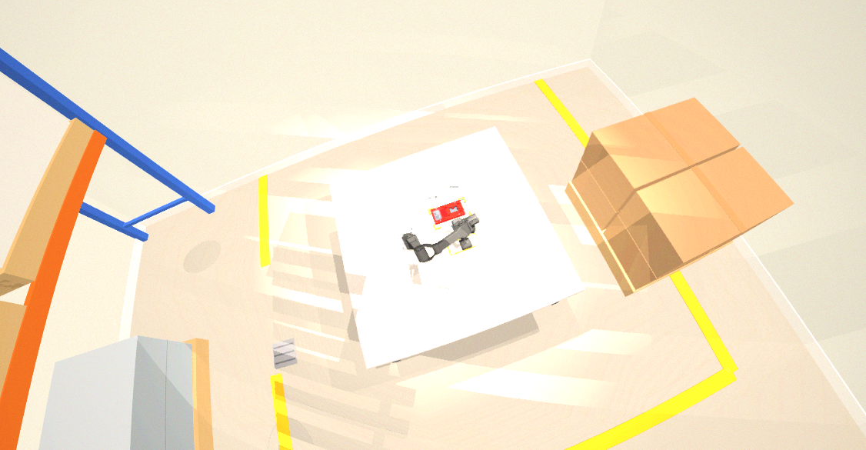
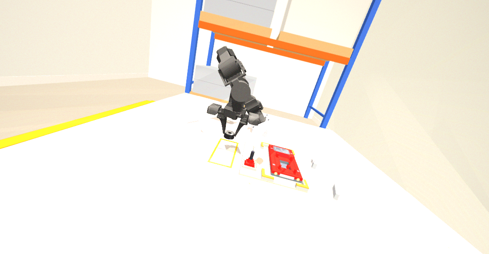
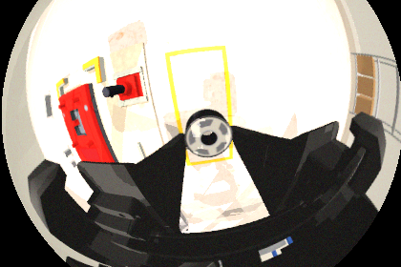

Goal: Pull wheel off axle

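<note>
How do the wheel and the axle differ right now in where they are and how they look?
The wheel hangs in the air, clamped in the gripper; the axle stands upright on its red base on the table. The wheel is a squat ring with a centre hole; the axle is a thin post. The wheel sits above the far edge of the yellow marked area; the axle is beside it. Both are dark.

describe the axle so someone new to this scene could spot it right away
Start at the white table and find the flat red rectangular plate framed by yellow corner marks. Between that plate and the empty yellow-outlined rectangle sits a small red block with a short dark upright axle rising from it. It is the only standing peg there, now bare, since the gripper holds the dark wheel.
</note>
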{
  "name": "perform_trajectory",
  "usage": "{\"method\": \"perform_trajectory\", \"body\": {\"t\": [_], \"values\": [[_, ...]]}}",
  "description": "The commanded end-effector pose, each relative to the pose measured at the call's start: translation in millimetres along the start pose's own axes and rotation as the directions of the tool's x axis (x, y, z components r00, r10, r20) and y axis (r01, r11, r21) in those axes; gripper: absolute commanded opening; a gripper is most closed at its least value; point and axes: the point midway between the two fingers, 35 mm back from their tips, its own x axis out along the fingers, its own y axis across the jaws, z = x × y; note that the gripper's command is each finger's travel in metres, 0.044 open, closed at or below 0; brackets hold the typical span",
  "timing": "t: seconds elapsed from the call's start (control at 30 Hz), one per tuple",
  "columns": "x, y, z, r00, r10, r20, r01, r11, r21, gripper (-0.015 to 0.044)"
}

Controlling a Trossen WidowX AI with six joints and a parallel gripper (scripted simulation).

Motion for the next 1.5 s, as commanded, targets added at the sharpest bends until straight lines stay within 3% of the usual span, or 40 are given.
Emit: {"method": "perform_trajectory", "body": {"t": [0.0,0.3,0.47,0.83,1.03,1.17,1.2,1.33,1.47], "values": [[20.7,-0.8,0.3,1.000,-0.005,-0.003,0.005,1.000,-0.002,0.0000],[65.2,-2.7,-2.8,1.000,-0.010,-0.002,0.010,1.000,-0.002,0.0000],[68.3,-3.0,-3.3,1.000,-0.011,-0.003,0.011,1.000,-0.002,0.0000],[62.4,-2.1,-3.5,1.000,-0.005,-0.007,0.005,1.000,0.000,0.0289],[10.7,-1.0,-2.8,1.000,-0.007,-0.004,0.007,1.000,-0.002,0.0300],[5.1,-1.1,-3.3,1.000,-0.008,-0.003,0.008,1.000,-0.002,0.0300],[12.8,2.0,-3.3,1.000,-0.001,-0.001,0.001,1.000,-0.006,0.0326],[-17.4,24.9,-40.9,1.000,0.008,-0.005,-0.008,1.000,-0.007,0.0431],[-40.0,37.4,-82.0,1.000,-0.004,-0.009,0.003,1.000,-0.007,0.0440]]}}
